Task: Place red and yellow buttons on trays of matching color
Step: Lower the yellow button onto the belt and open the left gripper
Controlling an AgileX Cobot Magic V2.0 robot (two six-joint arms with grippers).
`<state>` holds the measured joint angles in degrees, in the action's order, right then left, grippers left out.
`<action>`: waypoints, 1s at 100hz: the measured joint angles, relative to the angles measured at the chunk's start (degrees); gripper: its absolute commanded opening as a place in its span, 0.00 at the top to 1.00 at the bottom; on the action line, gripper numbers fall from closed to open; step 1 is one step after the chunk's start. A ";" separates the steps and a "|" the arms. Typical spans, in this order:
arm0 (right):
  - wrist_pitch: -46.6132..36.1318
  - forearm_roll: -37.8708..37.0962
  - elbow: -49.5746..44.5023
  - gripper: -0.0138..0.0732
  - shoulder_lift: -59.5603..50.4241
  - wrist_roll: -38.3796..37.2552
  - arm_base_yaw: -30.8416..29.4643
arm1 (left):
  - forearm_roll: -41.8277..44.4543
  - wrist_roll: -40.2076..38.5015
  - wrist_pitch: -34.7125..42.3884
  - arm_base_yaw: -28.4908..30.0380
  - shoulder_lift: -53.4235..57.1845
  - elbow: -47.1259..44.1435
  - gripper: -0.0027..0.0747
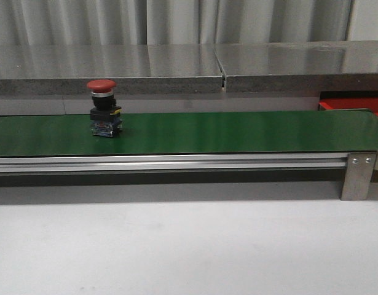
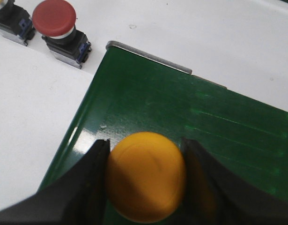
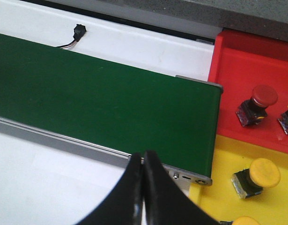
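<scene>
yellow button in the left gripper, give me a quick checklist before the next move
1. Left gripper fingers on either side of the yellow button: ok.
2. Yellow button over the green belt, not the white table: ok.
3. Whether it is lifted or resting on the belt: cannot tell.
4. Right gripper shut and empty, near the belt end: ok.
5. Yellow tray has bare space: ok.
6. Red button standing upright on the belt, waiting: ok.
</scene>
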<state>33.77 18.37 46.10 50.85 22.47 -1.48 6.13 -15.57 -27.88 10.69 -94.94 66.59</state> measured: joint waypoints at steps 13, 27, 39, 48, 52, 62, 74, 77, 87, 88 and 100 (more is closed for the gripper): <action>0.00 0.00 0.00 0.92 0.00 0.00 0.00 | 0.00 0.00 0.08 0.00 -0.71 -0.08 0.79; 0.00 0.00 0.00 0.92 0.00 0.00 0.00 | 0.00 0.10 0.13 0.00 -0.71 -0.08 0.34; 0.00 0.00 0.00 0.92 0.00 0.00 0.00 | 0.00 0.17 0.13 0.00 -0.71 -0.08 0.09; 0.00 0.00 0.00 0.92 0.00 0.00 0.00 | 0.00 0.26 0.13 -0.16 -0.71 -0.08 0.09; 0.00 0.00 0.00 0.92 0.00 0.00 0.00 | 0.00 0.26 0.13 -0.39 -0.47 -0.08 0.10; 0.00 0.00 0.00 0.92 0.00 0.00 0.00 | 0.00 0.41 0.47 -1.08 0.64 -0.08 0.10; 0.00 0.00 0.00 0.92 0.00 0.00 0.00 | 0.00 1.11 1.12 -2.79 3.42 -0.08 0.10; 0.00 0.00 0.00 0.92 0.00 0.00 0.00 | 0.00 1.19 1.21 -3.21 4.26 -0.08 0.10; 0.00 0.00 0.00 0.92 0.00 0.00 0.00 | 0.00 1.43 1.21 -4.67 7.83 -0.08 0.10; 0.00 0.00 0.00 0.92 0.00 0.00 0.00 | -0.03 1.43 1.21 -4.75 8.09 -0.08 0.10; 0.00 0.00 0.00 0.92 0.00 0.00 0.00 | -0.13 1.43 0.09 -6.08 12.88 -0.13 0.10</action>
<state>33.77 18.37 46.10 50.85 22.47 -1.48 6.00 -14.14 -27.79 4.61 -82.06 66.46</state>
